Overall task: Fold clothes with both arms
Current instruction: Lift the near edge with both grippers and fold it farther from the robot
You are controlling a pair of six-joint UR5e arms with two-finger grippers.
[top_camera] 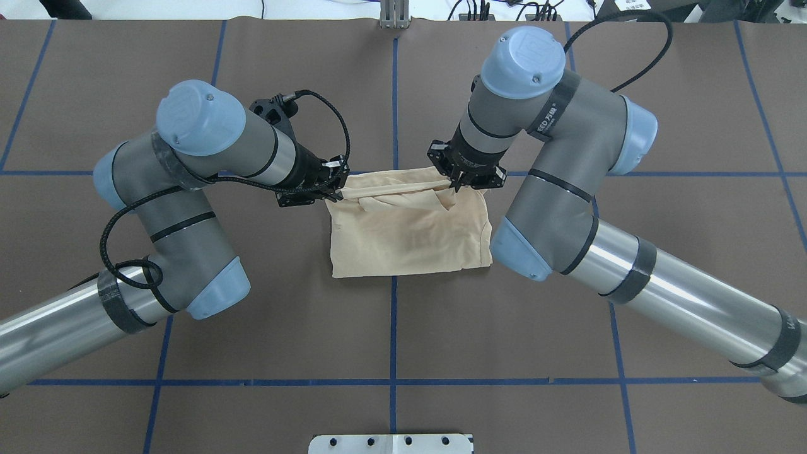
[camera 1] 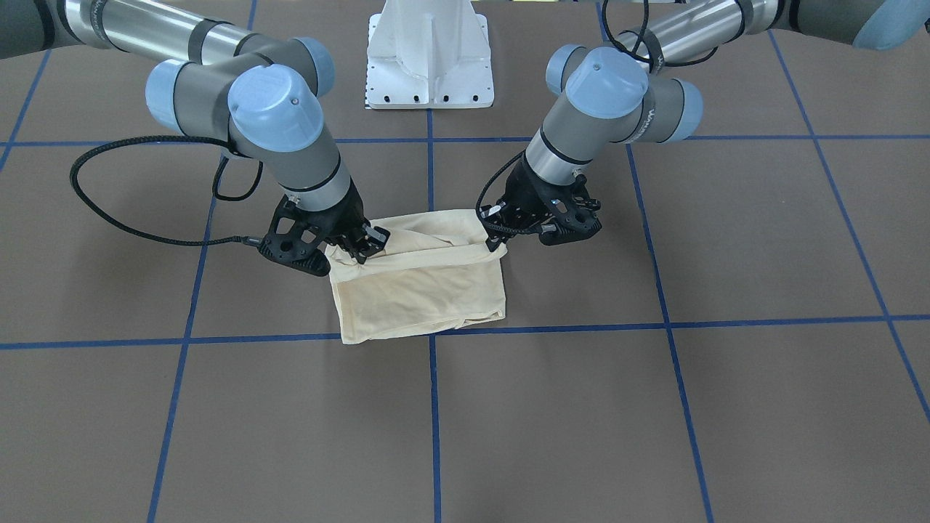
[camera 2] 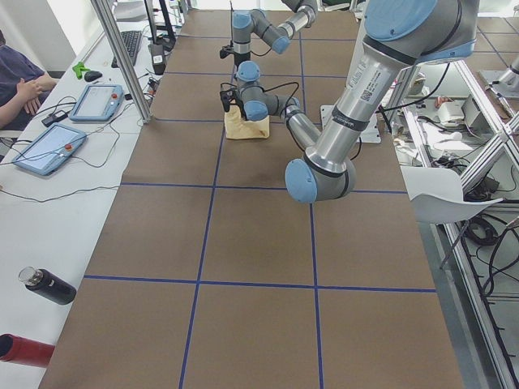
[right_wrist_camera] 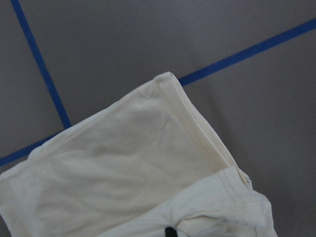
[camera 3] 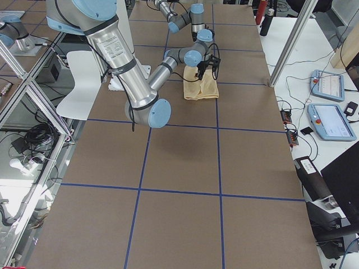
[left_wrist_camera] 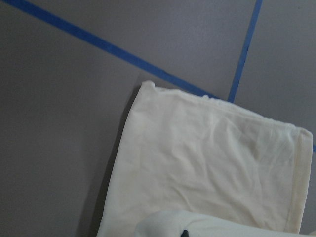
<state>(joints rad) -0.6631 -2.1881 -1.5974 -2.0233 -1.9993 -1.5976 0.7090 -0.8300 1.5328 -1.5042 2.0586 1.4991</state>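
Where the raised edge ends on either side, the left black two-finger gripper (top_camera: 332,187) is clenched on one corner of the pale cream-yellow thin-fabric T-shirt (top_camera: 410,233) and the right black two-finger gripper (top_camera: 462,183) on the other, so that the edge is stretched between them. Behind them the grey-and-silver jointed left arm (top_camera: 189,214) and the matching right arm (top_camera: 567,208) bend sharply, wrists tilted down and inward. The garment's rest lies folded on the brown table (top_camera: 567,328), across a blue tape line (top_camera: 393,328).
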